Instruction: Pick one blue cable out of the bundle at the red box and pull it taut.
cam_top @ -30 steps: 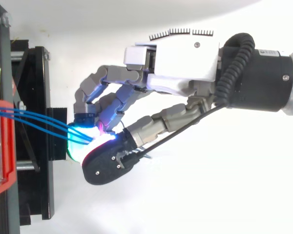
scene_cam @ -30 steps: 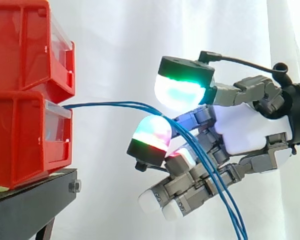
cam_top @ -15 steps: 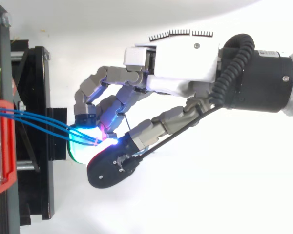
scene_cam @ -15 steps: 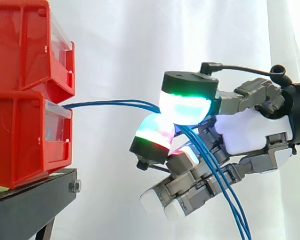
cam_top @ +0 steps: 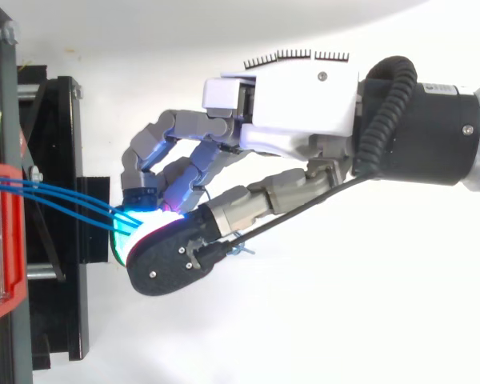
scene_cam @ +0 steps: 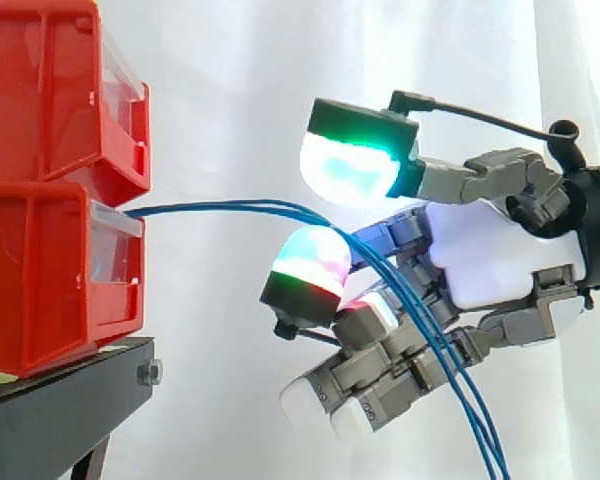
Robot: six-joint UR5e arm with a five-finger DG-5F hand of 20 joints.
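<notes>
Blue cables (scene_cam: pixel 230 208) leave the red box (scene_cam: pixel 40 270) at 9 o'clock of the hand (scene_cam: pixel 490 265), run level toward 3, drape over a glowing finger pad (scene_cam: pixel 310 265) and drop toward 5. The thumb pad (scene_cam: pixel 355 160) hovers apart at 12, so the spread hand pinches nothing.

A white curtain (scene_cam: pixel 230 100) hangs behind, evenly bright. A black stand (scene_cam: pixel 50 415) sits at 8 o'clock.
</notes>
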